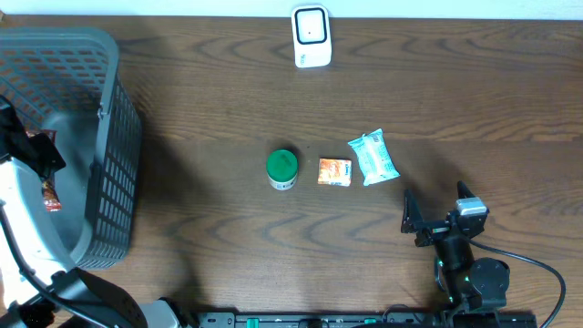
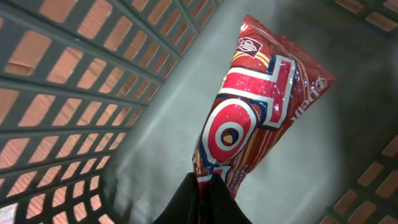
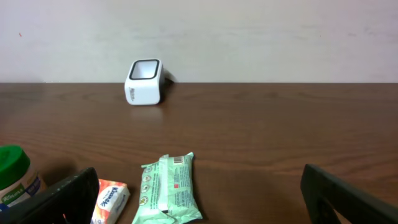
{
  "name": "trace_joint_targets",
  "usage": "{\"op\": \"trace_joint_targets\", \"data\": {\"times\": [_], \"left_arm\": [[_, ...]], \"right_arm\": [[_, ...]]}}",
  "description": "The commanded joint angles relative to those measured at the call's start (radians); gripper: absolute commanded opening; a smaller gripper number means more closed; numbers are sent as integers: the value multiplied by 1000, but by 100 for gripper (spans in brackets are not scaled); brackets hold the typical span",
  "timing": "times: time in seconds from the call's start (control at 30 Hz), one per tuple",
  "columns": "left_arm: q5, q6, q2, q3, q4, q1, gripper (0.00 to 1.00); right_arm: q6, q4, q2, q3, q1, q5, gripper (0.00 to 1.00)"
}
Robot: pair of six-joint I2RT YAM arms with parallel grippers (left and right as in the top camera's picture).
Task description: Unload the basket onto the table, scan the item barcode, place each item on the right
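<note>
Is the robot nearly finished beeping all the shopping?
Not nearly. Looks done: one red snack bag is down inside the basket. In hand: the left fingers pinch that bag's end. Left: the green-lidded jar, orange packet and wipes pack lie on the table, away from the scanner, and the right fingers are open and empty.

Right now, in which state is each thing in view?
red foil snack bag, held inside grey plastic basket
left gripper, shut on red foil snack bag
right gripper, open, empty
green-lidded jar, upright, lid on
small orange box, lying flat
pale green wipes pack, lying flat
white scanner, standing, untouched
</note>
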Motion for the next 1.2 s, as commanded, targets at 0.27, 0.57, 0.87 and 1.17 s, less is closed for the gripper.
{"op": "trace_joint_targets", "data": {"times": [0.27,0.57,0.87,1.17], "left_arm": [[72,-19,6,7,21,5,7],[136,-61,-153,16,38,-3,7],[296,-98,-394,16,60,-98,7],[85,-131,-432,16,70,-260,15]], "right_arm": [[-10,-2,-4,-3,7,5,99],[-10,-1,-4,-3,7,5,99],[-10,-2,-4,-3,7,5,99],[-10,-2,-4,-3,7,5,99]]}}
